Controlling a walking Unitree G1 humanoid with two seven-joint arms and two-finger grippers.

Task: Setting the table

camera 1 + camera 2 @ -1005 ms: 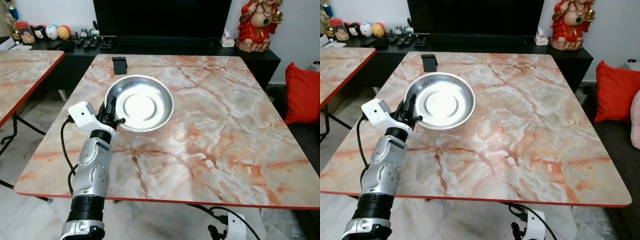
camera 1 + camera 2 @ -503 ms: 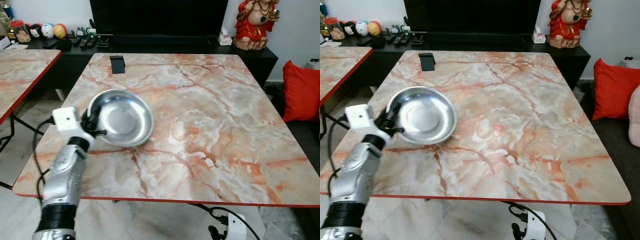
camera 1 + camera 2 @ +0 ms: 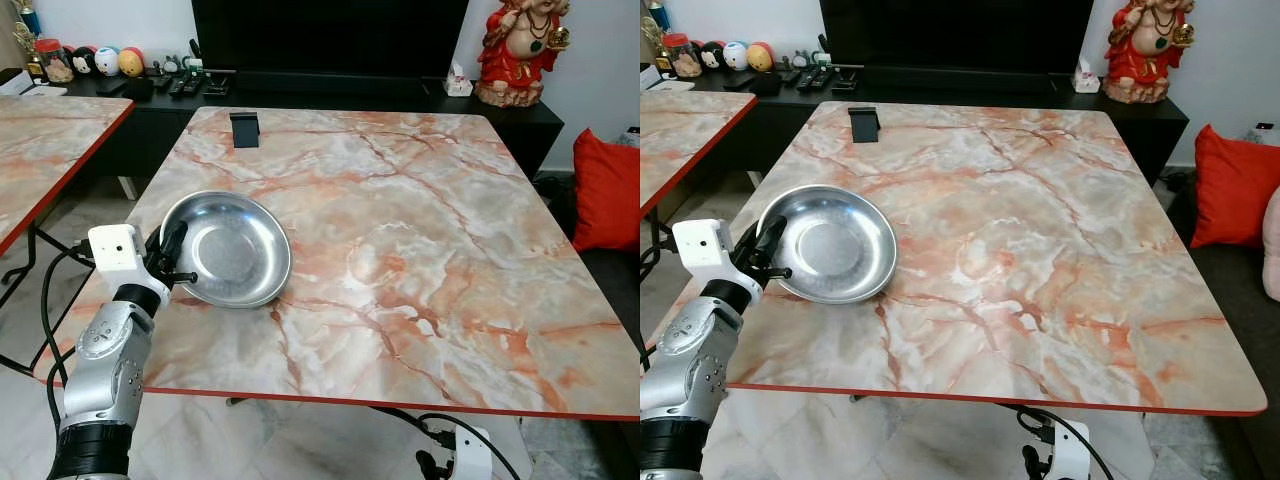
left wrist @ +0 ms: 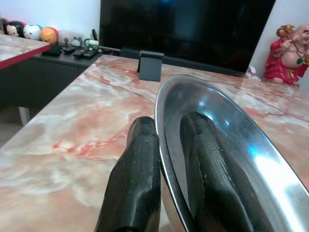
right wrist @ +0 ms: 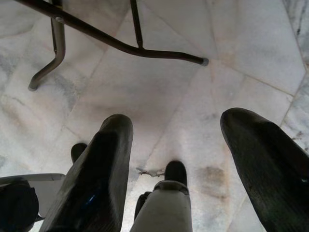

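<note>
Nearest to me, my right arm hangs idle below the surface's edge, its fingers [image 5: 104,179] spread wide over the pale marble floor [image 5: 159,96] with nothing between them. My left gripper [image 3: 172,262] is at work at the near left of the marble surface [image 3: 420,250]: its two fingers [image 4: 137,179] are narrowed onto the near left rim of the steel bowl [image 3: 228,248], one finger outside the wall and one inside, so the thin edge is pinched between them. The bowl is held in the air above the near left of the surface, close to the left edge; from here I cannot tell whether its base hangs flat or is tipped slightly up on my side.

What worries me is that grip. It is a pinch on a thin, slick, curved rim, all the bowl's weight out beyond my fingers, so I judge it could swivel or slide out if I move briskly. So near the edge, a slip leftward could send it off onto the floor. Letting go while it is tilted would make it rock and clatter.

Farther off, a small black stand [image 3: 244,129] is upright at the far left, well apart from the bowl. Beyond the surface a dark cabinet carries a red statue [image 3: 520,50] on the far right
</note>
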